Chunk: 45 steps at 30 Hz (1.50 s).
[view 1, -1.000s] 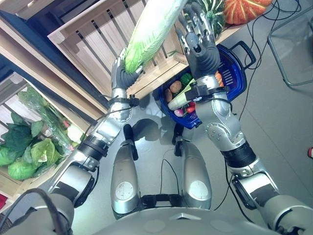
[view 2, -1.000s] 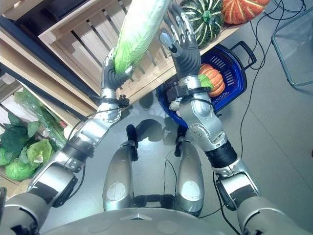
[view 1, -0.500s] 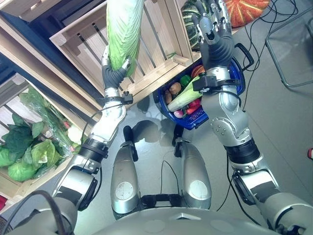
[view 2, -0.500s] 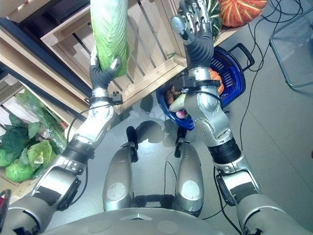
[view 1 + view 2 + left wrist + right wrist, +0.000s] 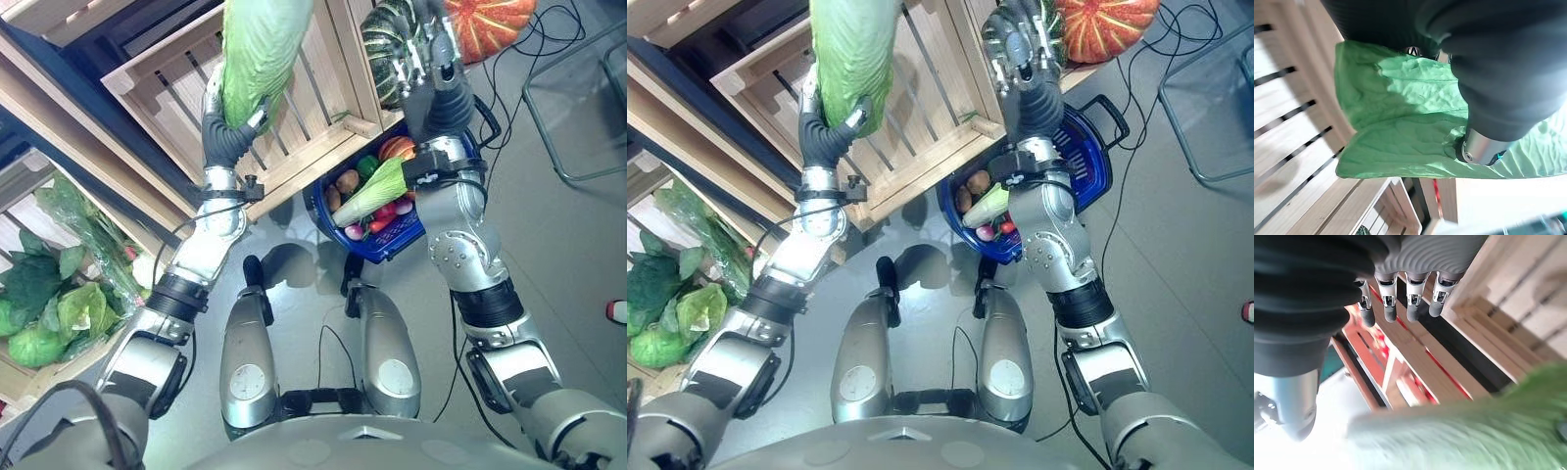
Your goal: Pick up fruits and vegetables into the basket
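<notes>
My left hand (image 5: 228,132) is raised in front of the wooden crate (image 5: 313,93), shut on the lower end of a long green cabbage (image 5: 258,47) that rises out of the top of the view. Its leaves (image 5: 1410,132) press against the palm in the left wrist view. My right hand (image 5: 434,86) is raised to the right of the cabbage with straight fingers (image 5: 1396,308), holding nothing. Below it the blue basket (image 5: 1095,162) stands on the floor, holding another pale green cabbage (image 5: 377,191) and several small fruits and vegetables.
A striped green squash (image 5: 384,39) and an orange pumpkin (image 5: 487,22) lie on the shelf above the basket. Leafy greens (image 5: 39,308) fill a lower crate at the left. A metal chair frame (image 5: 578,108) stands on the grey floor at the right.
The left hand swung the cabbage from leaning right to nearly upright, lifting it away from the right hand. The right hand drew off to the right, above the basket, still open.
</notes>
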Available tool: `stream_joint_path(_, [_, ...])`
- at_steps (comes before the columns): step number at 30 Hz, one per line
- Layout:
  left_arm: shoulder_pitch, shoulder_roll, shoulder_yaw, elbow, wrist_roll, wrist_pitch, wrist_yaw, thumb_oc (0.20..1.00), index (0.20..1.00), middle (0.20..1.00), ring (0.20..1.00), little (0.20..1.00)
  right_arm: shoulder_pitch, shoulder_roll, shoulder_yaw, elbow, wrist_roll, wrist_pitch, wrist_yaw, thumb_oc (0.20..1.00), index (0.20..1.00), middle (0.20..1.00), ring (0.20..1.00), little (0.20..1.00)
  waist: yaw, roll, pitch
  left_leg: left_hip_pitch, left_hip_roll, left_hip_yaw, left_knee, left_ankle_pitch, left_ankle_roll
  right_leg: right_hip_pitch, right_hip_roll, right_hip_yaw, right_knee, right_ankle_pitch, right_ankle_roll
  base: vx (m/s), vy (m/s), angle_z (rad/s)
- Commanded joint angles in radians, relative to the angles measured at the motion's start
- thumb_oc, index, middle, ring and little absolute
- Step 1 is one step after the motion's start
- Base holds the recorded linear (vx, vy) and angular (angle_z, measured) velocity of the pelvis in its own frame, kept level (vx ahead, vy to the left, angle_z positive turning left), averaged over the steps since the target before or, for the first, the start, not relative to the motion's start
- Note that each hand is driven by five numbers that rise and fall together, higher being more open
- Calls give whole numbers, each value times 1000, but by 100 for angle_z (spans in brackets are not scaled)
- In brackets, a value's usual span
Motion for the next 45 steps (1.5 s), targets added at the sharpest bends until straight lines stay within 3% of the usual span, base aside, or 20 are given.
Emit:
stream_joint_path(1, [-13, 48, 4, -109, 78, -75, -17, 200, 200, 200, 200, 200, -6, -5, 5, -44, 26, 14, 146, 1000, 1000, 1000, 1000, 1000, 12, -45, -104, 1, -16, 47, 52, -57, 19, 71, -33, 12, -31, 1, 62, 22, -36, 2])
stream_joint_path(9, [-22, 101, -21, -87, 190, -81, -18, 200, 200, 200, 200, 200, -20, -20, 45, -15, 38, 84, 274, 1000, 1000, 1000, 1000, 1000, 25, -51, -108, 5, -19, 35, 48, -59, 18, 72, -33, 2, -25, 1, 68, 7, -14, 7])
stream_joint_path(16, [-49, 133, -55, -70, 252, -68, -18, 200, 200, 200, 200, 200, -40, -36, 61, 11, 27, 99, 282, 1000, 1000, 1000, 1000, 1000, 29, -54, -100, 5, -22, 32, 44, -60, 19, 68, -35, -2, -26, 4, 74, -4, 0, 0])
stream_joint_path(23, [-73, 169, -96, -61, 396, -62, 72, 200, 200, 200, 200, 200, -50, -34, 67, 41, 85, 109, 265, 1000, 1000, 1000, 1000, 1000, 30, -51, -90, 2, -25, 33, 40, -60, 19, 61, -39, -3, -26, 7, 80, -21, 18, 4])
stream_joint_path(29, [-80, 167, -115, -65, 388, -56, 77, 200, 200, 200, 200, 200, -58, -27, 70, 67, 104, 88, 258, 1000, 1000, 1000, 1000, 1000, 36, -51, -82, -2, -29, 32, 43, -64, 20, 56, -45, -9, -25, 9, 84, -6, 5, 1])
stream_joint_path(36, [-49, 115, -90, -65, 222, -49, 62, 200, 200, 200, 200, 200, -57, -9, 50, 67, 46, 34, 212, 1000, 1000, 1000, 1000, 1000, 36, -51, -76, -3, -30, 29, 41, -67, 21, 50, -47, -7, -24, 10, 89, 0, 0, 0])
stream_joint_path(45, [-55, 143, -86, -85, 418, -28, 132, 200, 200, 200, 200, 200, -63, -13, 11, 66, 125, 1, 148, 1000, 1000, 1000, 1000, 1000, 33, -44, -83, 0, -37, 28, 40, -71, 24, 53, -49, -3, -30, 10, 87, 0, 0, 0])
